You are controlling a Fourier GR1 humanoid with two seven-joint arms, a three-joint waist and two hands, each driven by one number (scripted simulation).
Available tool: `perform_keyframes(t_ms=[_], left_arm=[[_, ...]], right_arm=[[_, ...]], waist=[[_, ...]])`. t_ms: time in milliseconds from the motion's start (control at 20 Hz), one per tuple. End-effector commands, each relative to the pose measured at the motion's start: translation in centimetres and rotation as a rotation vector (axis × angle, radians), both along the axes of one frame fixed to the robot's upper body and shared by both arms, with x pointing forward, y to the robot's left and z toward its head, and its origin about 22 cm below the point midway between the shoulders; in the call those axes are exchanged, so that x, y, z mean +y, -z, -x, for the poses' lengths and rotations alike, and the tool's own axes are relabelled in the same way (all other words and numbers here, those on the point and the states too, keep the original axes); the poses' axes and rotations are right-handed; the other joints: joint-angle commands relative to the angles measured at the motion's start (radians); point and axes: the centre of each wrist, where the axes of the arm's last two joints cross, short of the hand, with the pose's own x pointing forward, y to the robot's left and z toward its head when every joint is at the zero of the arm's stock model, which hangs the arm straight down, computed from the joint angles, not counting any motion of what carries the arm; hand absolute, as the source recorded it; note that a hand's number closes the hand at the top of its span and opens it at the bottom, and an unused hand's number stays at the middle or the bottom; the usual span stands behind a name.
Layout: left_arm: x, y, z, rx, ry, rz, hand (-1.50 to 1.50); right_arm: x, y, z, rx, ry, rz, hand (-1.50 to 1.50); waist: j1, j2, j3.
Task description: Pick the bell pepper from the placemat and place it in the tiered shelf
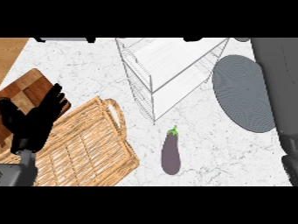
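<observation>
Bell pepper unseen, placemat on the right arm's side

The tiered shelf (170, 70) stands at the far middle, and the round grey placemat (241, 94) lies just to its right, with no bell pepper showing on it or elsewhere. Over the wicker basket (86, 144), well apart from the placemat, the left hand (35, 120) rests open and holds nothing. 1 eggplant (170, 151) lies lengthwise below the shelf. The right hand is out of view, though its side is judged nearer
</observation>
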Motion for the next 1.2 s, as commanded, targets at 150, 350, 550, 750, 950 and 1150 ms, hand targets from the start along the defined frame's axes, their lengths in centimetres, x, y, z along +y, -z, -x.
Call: perform_keyframes(t_ms=[150,350,550,750,950,1150], left_arm=[[-0.5,5.0,2.0,0.195,-0.037,0.017,0.00],[-0.2,4.5,1.7,0.192,-0.025,0.018,0.00],[-0.3,6.0,3.0,0.190,-0.026,0.021,0.00],[-0.2,4.8,2.3,0.176,-0.024,0.024,0.00],[0.2,4.0,2.3,0.189,-0.028,0.020,0.00],[1.3,4.7,3.1,0.193,-0.043,0.027,0.00]], right_arm=[[1.3,1.5,-1.9,-0.039,-0.023,-0.040,1.50],[0.1,2.8,-3.0,-0.038,-0.067,-0.044,1.50],[0.2,2.6,-3.8,-0.017,-0.066,-0.047,1.50],[0.8,2.1,-4.0,-0.054,-0.071,0.043,1.50],[1.5,3.6,-4.9,0.092,0.045,-0.232,-1.50],[-0.4,1.9,-5.4,0.148,0.015,-0.348,-1.50]], waist=[[-0.009,0.011,-0.021],[-0.016,0.010,-0.020],[-0.014,0.010,-0.021],[-0.015,0.008,-0.021],[-0.010,0.006,-0.020],[-0.018,0.003,-0.020]])
